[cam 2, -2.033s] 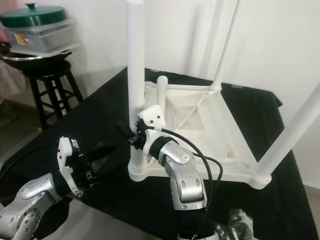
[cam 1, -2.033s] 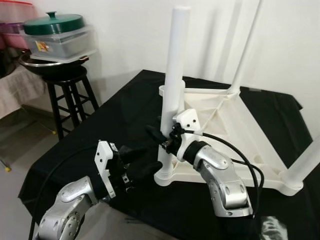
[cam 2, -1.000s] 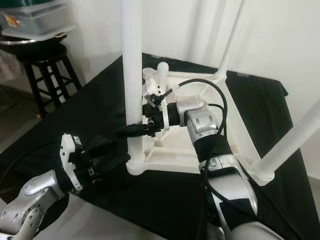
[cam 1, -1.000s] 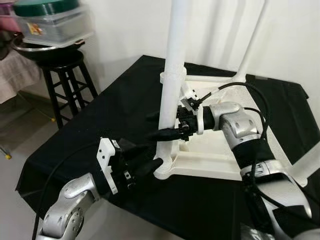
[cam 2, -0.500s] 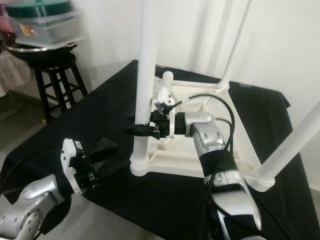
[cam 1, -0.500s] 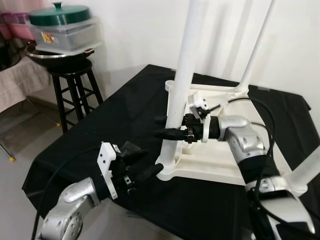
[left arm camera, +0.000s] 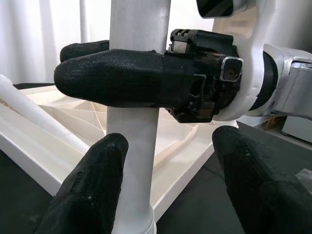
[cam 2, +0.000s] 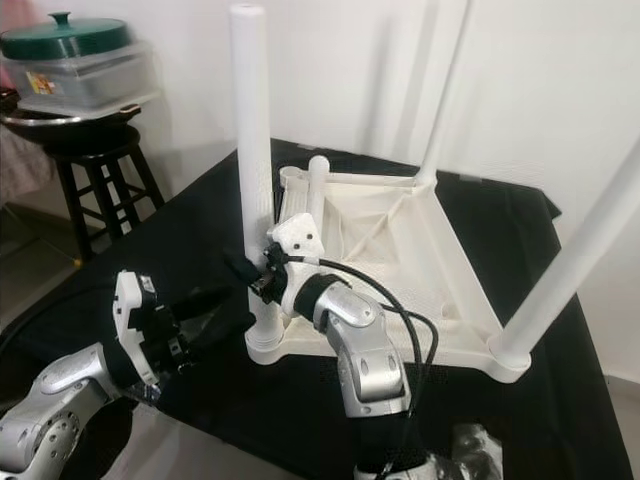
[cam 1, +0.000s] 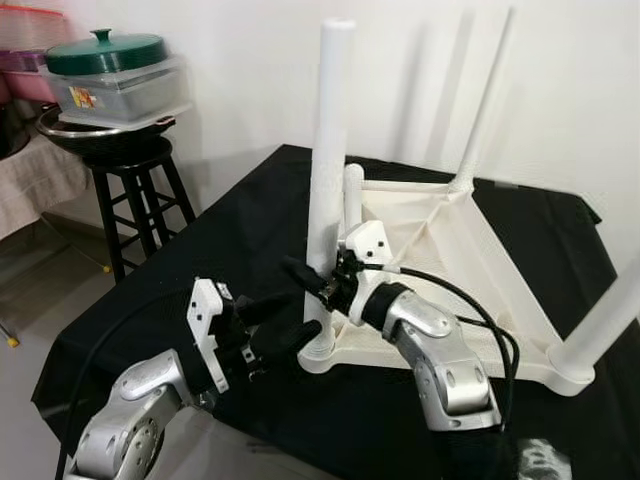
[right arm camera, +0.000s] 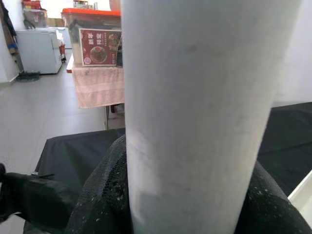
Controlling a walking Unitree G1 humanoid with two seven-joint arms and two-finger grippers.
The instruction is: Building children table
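A white children's table (cam 1: 480, 270) lies upside down on a black-covered table (cam 1: 235, 225), its legs pointing up. My right gripper (cam 1: 308, 280) is shut on the lower part of the near-left leg (cam 1: 325, 150), which stands in its corner socket. In the right wrist view the leg (right arm camera: 195, 107) runs between the two black fingers (right arm camera: 97, 204). My left gripper (cam 1: 285, 330) is open, low beside the base of that leg. In the left wrist view its fingers (left arm camera: 92, 190) stand wide apart in front of the leg (left arm camera: 134, 146), below the right gripper's fingers (left arm camera: 112, 75). A loose white leg lies in the upturned tabletop just behind the leg.
A black stool (cam 1: 135, 175) at the left carries a metal bowl and a green-lidded container (cam 1: 110, 65). A white wall stands close behind the table. Two more table legs (cam 1: 480, 100) rise at the back and right. The black table's near edge is just below my arms.
The whole view has shifted. The right gripper stays clasped on the leg, which now stands more upright, and the right elbow has dropped toward me. The left gripper stays open by the base.
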